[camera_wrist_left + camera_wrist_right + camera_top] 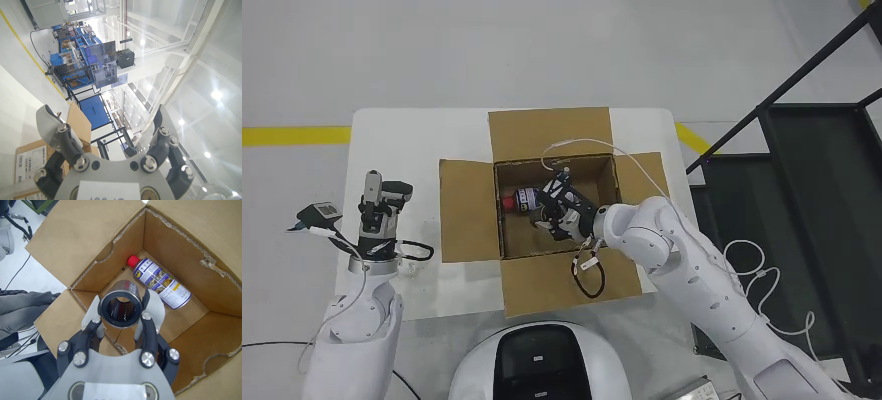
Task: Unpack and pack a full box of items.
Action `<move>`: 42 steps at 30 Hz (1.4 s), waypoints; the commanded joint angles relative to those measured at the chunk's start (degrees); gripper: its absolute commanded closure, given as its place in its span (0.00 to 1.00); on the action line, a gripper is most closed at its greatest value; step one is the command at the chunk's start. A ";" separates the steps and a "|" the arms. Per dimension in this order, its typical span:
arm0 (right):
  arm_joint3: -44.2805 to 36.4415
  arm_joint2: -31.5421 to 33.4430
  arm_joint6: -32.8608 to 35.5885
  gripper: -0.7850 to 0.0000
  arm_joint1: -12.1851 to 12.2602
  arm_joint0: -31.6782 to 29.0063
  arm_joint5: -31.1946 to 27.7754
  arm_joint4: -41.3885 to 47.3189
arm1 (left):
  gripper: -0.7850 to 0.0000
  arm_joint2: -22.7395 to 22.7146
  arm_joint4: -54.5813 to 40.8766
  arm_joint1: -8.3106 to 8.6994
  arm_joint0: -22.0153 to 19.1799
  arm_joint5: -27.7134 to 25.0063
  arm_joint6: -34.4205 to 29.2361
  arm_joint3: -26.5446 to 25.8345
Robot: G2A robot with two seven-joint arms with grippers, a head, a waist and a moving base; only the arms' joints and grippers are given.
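**Right gripper holding metal cylinder in open box; left gripper idle at desk side**

Cardboard box (552,130) sits mid-desk, all four flaps folded out flat. The right flap reaches close to the right edge of the white desk (422,140), and the near flap runs toward the near edge. Bare desk lies left of the box, between its left flap and the left arm. A white cable (582,143) arcs over the far rim of the opening.

Seen from the right wrist, the box (170,237) is deep, with torn corrugated rims. A spray can (160,283) lies on its side on the floor, along one wall, red cap toward a corner. The rest of the floor in view is mostly bare cardboard. From above, the spray can (520,201) is by the left wall, cap pointing left.

Right gripper (122,296) is inside the opening, jaws clenched on a hollow metal cylinder (121,308), one finger on each side of it and its open end facing the wrist camera. The cylinder is just beside the can; can't tell if it touches the can or the floor. From above, the right gripper (552,205) is over the box middle.

Left gripper (382,195) is well apart from the box, near the left desk edge. Left gripper (103,115) has its jaws spread wide, nothing between them, pointing up past a box flap (77,117).
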 commanded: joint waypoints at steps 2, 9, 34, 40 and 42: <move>0.00 0.00 0.00 1.00 0.00 0.00 0.00 0.00 | 0.00 0.00 0.00 0.00 0.00 0.00 0.01 0.00; 0.00 0.00 0.00 1.00 0.00 0.00 0.00 0.00 | 0.00 0.00 0.00 0.00 0.00 0.00 0.01 0.00; -19.12 27.16 6.67 1.00 3.88 -15.12 3.45 4.01 | 0.00 0.00 0.00 0.00 0.00 0.00 0.01 0.00; -19.56 35.63 6.15 1.00 4.47 -19.37 2.24 9.30 | 0.00 0.00 0.00 0.00 0.00 0.00 0.01 0.00; -19.56 35.63 6.15 1.00 4.47 -19.37 2.24 9.30 | 0.00 0.00 0.00 0.00 0.00 0.00 0.01 0.00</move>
